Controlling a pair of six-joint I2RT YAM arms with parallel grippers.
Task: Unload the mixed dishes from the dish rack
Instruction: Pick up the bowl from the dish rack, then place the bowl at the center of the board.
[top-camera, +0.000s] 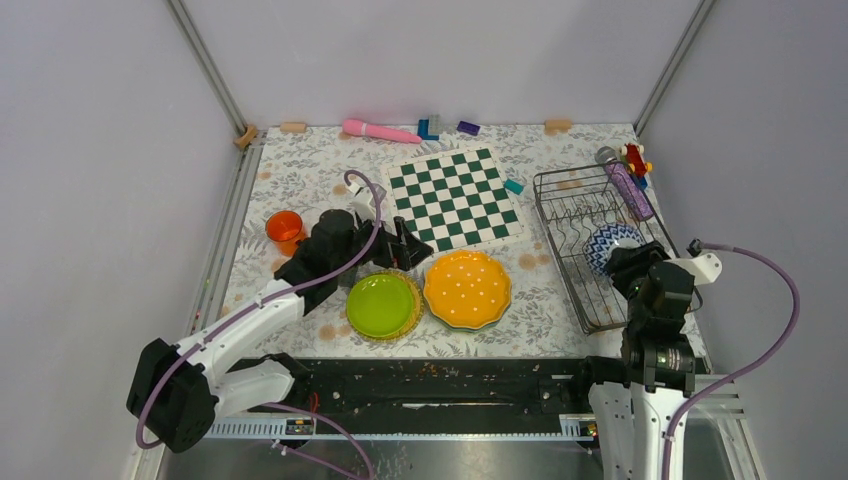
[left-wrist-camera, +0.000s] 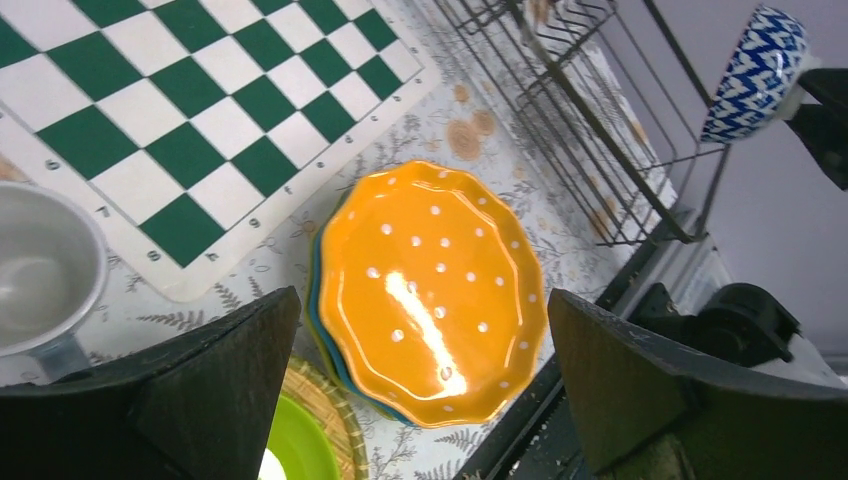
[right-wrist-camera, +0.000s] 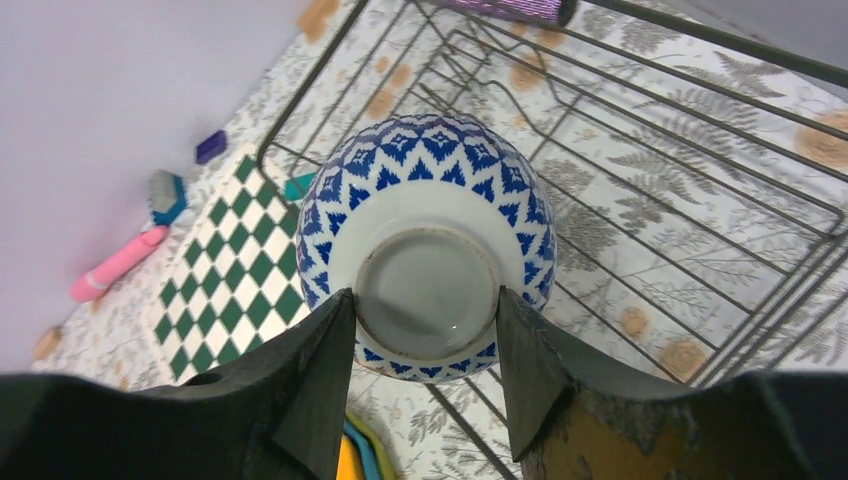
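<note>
Floral surface (top-camera: 290, 170); near, green plate (top-camera: 380, 304) and orange plate (left-wrist-camera: 430, 250), unloaded. Left pincer (left-wrist-camera: 422, 300) spread, empty, above chessboard's near-left corner. Right pincer (right-wrist-camera: 422, 300) pinching blue bowl (right-wrist-camera: 420, 190) by its foot, over rack (top-camera: 575, 215). Next, likely: carry bowl clear, hand to left pincer

Left arm (top-camera: 245, 325) and right arm (top-camera: 625, 425) are white, black-jointed, with lilac cables (top-camera: 735, 252).

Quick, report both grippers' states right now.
Left gripper: open, holding nothing, above the chessboard's near-left corner.
Right gripper: fingers closed on the base of the blue-and-white bowl.
</note>
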